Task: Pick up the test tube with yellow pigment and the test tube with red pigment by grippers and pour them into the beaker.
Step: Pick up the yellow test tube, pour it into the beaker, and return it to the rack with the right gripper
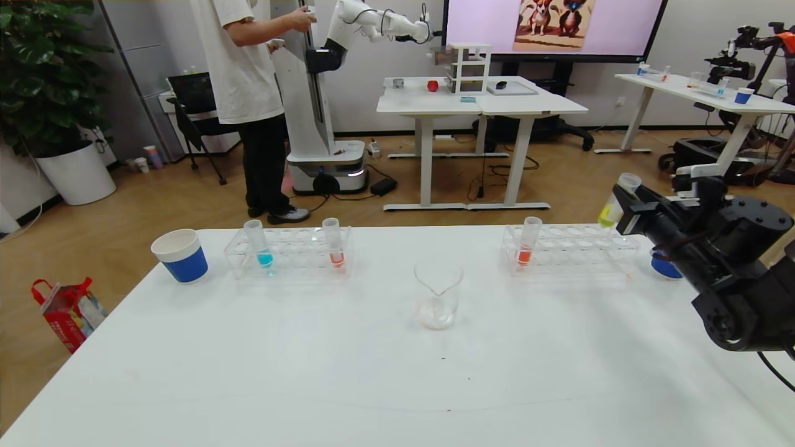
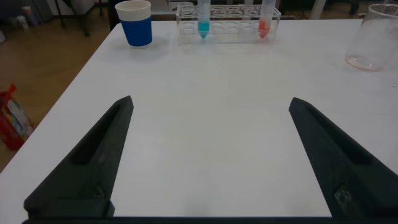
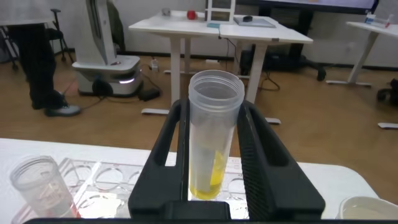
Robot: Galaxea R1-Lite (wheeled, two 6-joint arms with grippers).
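The right gripper (image 1: 623, 211) hangs above the right end of the right-hand rack (image 1: 571, 249), its jaws closed on the test tube with yellow pigment (image 1: 616, 202) — the tube is lifted clear of the rack and roughly upright, with the yellow liquid at its lower end. In the right wrist view the tube (image 3: 213, 140) sits squeezed between the two black fingers (image 3: 165, 155). The test tube with red pigment (image 1: 528, 242) stands in the same rack, towards its left end. The beaker (image 1: 438, 293) rests on the white table (image 1: 310, 372) between the two racks, nearer the robot. The left gripper (image 2: 211, 162) hovers low over the table's left part — jaws spread wide, holding nothing.
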